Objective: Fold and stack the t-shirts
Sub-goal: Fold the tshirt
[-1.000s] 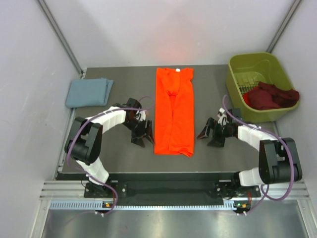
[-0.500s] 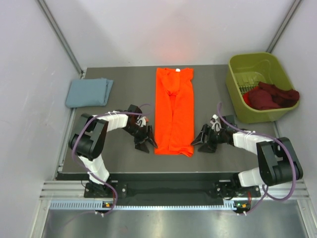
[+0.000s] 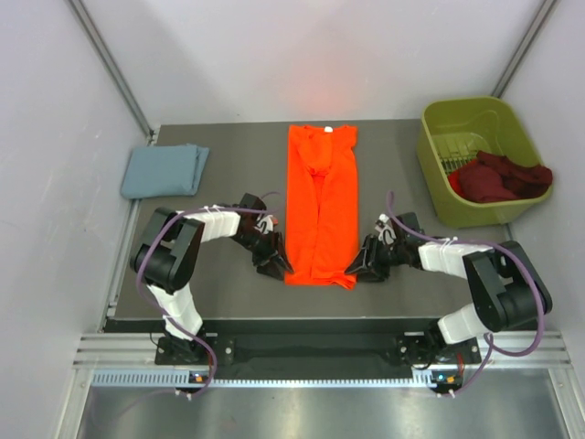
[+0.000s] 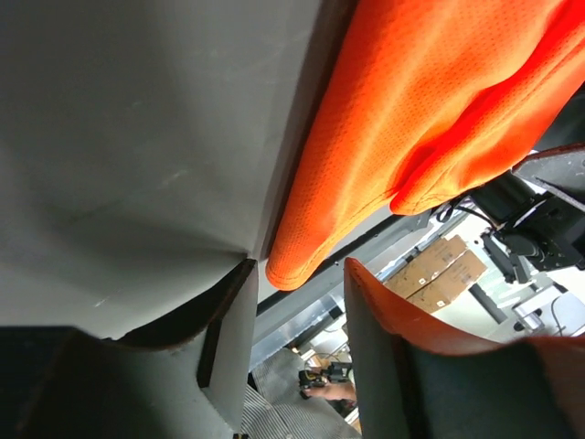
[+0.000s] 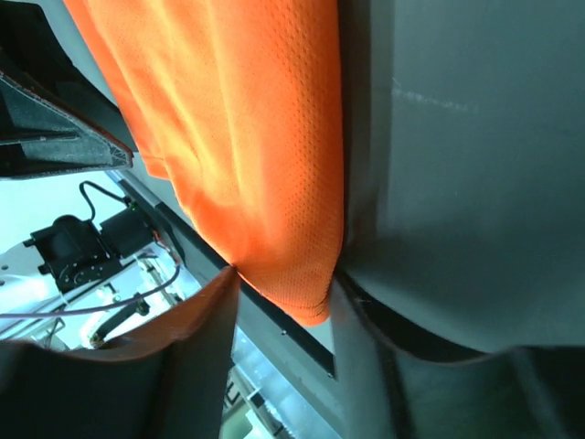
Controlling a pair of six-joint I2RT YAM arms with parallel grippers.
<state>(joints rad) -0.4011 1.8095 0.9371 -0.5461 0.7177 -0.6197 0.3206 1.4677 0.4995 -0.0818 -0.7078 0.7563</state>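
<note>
An orange t-shirt, folded into a long strip, lies down the middle of the table. My left gripper is open at the shirt's near left corner; in the left wrist view the orange corner sits just at the mouth of the jaws. My right gripper is open at the near right corner; in the right wrist view the orange corner lies between the two fingers. A folded blue-grey shirt lies at the back left.
A green basket stands at the back right with a crumpled dark red shirt in it. The table's near edge runs just below both grippers. White walls stand on three sides.
Both grippers have moved inward and toward the near edge, from beside the shirt to its two near corners. The shirt has not visibly moved.
</note>
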